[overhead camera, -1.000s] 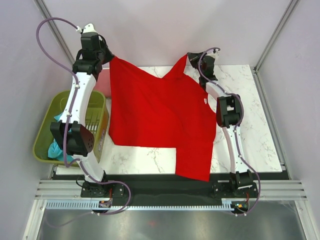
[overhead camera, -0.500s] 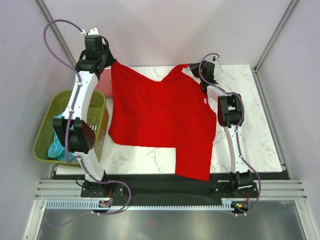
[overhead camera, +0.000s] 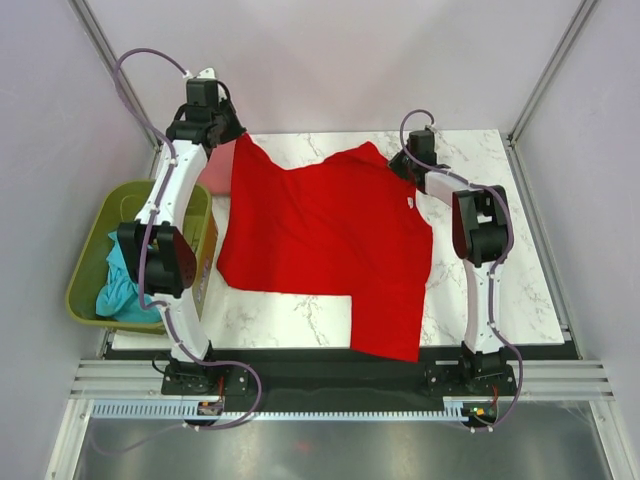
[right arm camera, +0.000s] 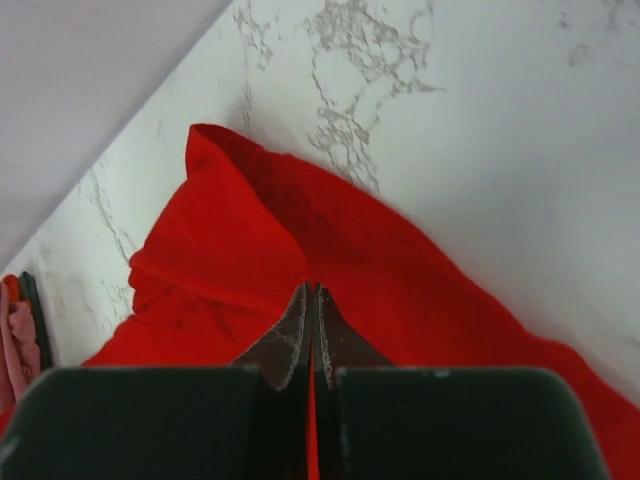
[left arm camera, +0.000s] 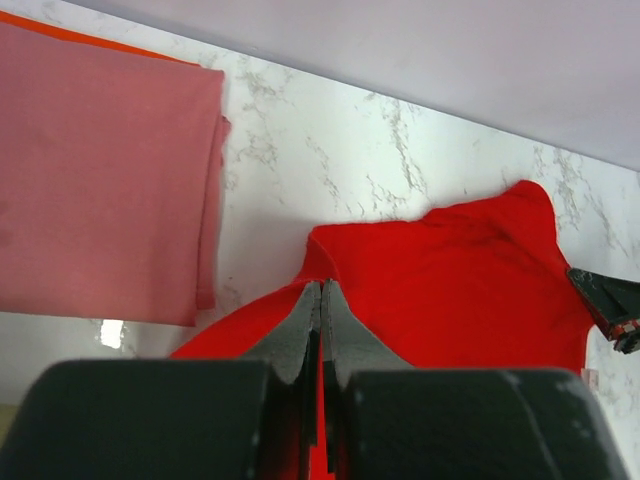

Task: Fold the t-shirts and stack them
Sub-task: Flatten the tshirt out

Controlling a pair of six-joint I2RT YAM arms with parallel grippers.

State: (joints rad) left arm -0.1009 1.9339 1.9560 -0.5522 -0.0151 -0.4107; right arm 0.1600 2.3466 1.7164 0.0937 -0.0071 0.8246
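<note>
red shirt: bright red soft cloth short-sleeved t-shirt [overhead camera: 330,240], spread over the middle of the white marble bench [overhead camera: 500,230]; near flap reaches past the bench edge at 5 o'clock.
left tool [left arm camera: 320,285]: closed, pinching the red shirt's far corner at 11 o'clock.
right tool [right arm camera: 311,288]: closed, pinching the red shirt's far corner at 1 o'clock.
pink shirt: dusty pink cloth t-shirt [left arm camera: 100,180], folded flat on the bench at 10 o'clock, beside the red shirt.
teal shirt: teal cloth t-shirt [overhead camera: 118,285], crumpled inside the olive-green plastic basket [overhead camera: 88,250] at 9 o'clock, on the left end of the bench.

No readable text or labels anywhere.
</note>
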